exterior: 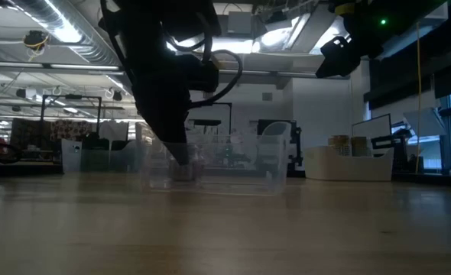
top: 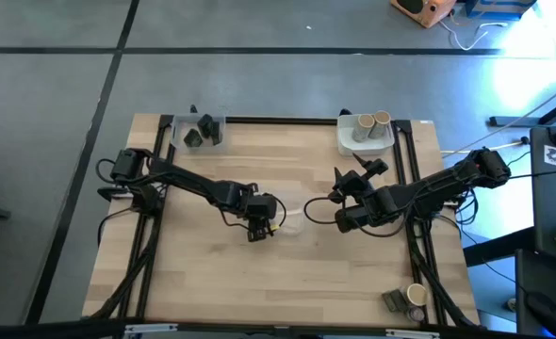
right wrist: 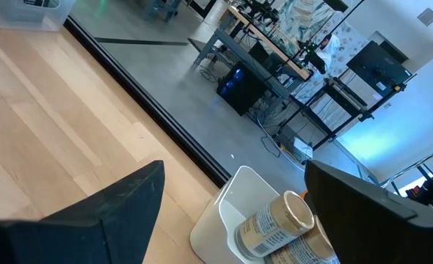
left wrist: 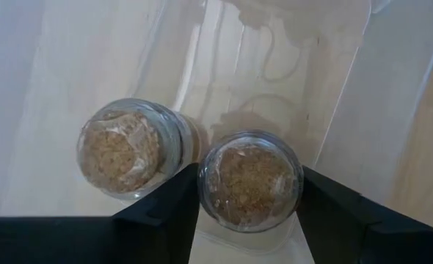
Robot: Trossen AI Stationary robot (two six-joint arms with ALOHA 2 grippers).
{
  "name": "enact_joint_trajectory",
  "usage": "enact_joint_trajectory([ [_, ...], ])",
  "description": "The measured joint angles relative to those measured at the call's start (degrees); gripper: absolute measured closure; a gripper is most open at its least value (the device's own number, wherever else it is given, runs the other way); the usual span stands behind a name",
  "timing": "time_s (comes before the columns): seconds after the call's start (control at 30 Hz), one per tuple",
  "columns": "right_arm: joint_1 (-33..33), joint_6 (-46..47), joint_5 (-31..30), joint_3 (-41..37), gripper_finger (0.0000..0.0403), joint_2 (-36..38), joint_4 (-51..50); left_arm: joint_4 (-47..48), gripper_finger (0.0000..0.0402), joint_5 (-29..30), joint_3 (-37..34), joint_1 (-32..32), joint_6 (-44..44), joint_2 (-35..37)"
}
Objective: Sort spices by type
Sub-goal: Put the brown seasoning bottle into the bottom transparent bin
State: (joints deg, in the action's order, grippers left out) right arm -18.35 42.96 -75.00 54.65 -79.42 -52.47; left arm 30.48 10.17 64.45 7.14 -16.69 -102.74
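My left end effector [left wrist: 249, 213] reaches down into a clear rectangular plastic tray [left wrist: 348, 95] at the middle of the pale wooden worktop [top: 203, 273], its two dark fingers [left wrist: 169, 213] either side of a small round glass jar with a cork top [left wrist: 251, 181]; I cannot tell whether they press it. A second identical cork-topped jar [left wrist: 127, 149] stands just beside it. I judge these light, rigid, smooth-walled and breakable, best taken across the round body below the cork. My right end effector [right wrist: 231, 198] hangs open above the worktop, facing a white tray [right wrist: 220, 220] holding tan cylinders [right wrist: 275, 220]
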Motion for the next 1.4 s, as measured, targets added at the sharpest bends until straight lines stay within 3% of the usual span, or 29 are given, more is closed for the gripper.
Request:
enact_joint_trajectory([
  [0.23,0.0,0.0,0.0,0.0,0.0075,0.0,0.0,3.8,0.0171,-4.2,2.2,-1.6,-0.4,0.0],
  [0.47,0.0,-1.6,2.9,0.0,0.0075,0.0,0.1,10.1,0.0165,-4.2,7.2,-1.5,3.8,3.2],
  [0.73,0.0,2.0,12.9,0.0,0.0075,0.0,0.6,11.7,0.0164,5.8,7.2,1.5,10.1,11.3],
  [0.87,0.0,0.2,20.8,0.0,0.0075,0.0,1.8,11.3,0.0164,8.0,6.2,2.8,11.5,13.3],
  [1.0,0.0,-2.2,28.1,0.0,0.0075,0.0,1.8,4.7,0.0164,8.2,-0.9,3.0,12.7,16.5],
  [1.13,0.1,-4.0,29.1,0.1,0.0075,0.1,0.7,-6.5,0.0164,8.3,-9.4,1.9,13.2,20.8],
  [1.4,6.2,-4.6,31.9,5.4,0.0075,0.2,-16.8,-32.5,0.0164,8.4,-24.1,-0.3,14.7,28.4],
])
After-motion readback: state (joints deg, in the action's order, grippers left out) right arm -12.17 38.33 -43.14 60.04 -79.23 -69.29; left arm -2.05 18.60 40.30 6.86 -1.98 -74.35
